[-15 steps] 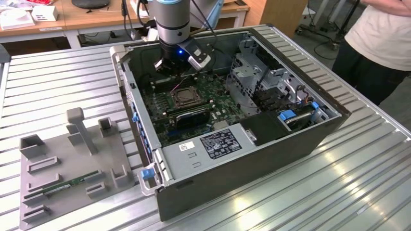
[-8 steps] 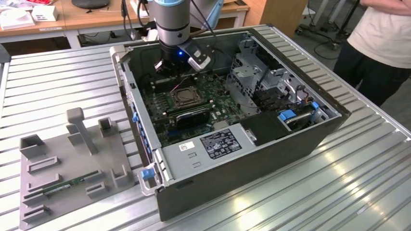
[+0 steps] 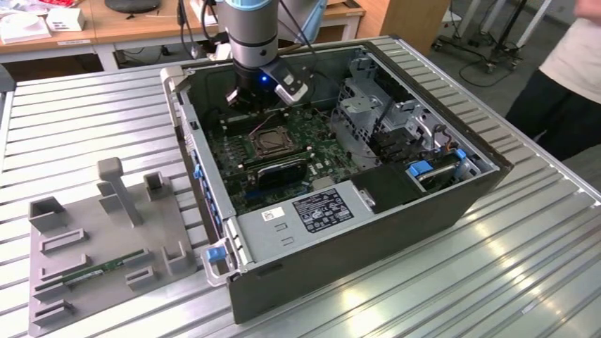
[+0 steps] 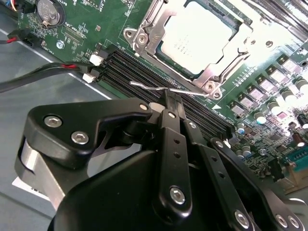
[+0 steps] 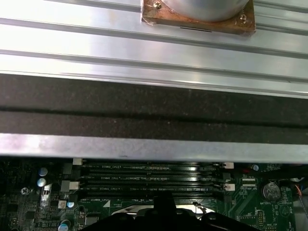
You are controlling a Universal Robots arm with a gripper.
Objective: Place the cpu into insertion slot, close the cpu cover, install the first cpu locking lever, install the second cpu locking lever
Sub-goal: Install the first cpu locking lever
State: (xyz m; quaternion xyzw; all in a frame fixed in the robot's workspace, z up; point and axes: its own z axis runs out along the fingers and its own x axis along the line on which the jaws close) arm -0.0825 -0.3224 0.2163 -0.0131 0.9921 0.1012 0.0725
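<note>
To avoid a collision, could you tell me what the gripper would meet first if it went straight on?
In the second wrist view the gripper points at the thin locking lever by its tip, probably met first; memory slots lie beyond. Depth is unclear.

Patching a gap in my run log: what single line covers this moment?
cpu seated | cpu cover down over it | gripper shut, tips at wire locking lever

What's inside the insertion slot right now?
The cpu, silvery top showing through the window of the cpu cover lying over it. The cover frame hides its edges, and whatever lies beneath the chip cannot be seen.
</note>
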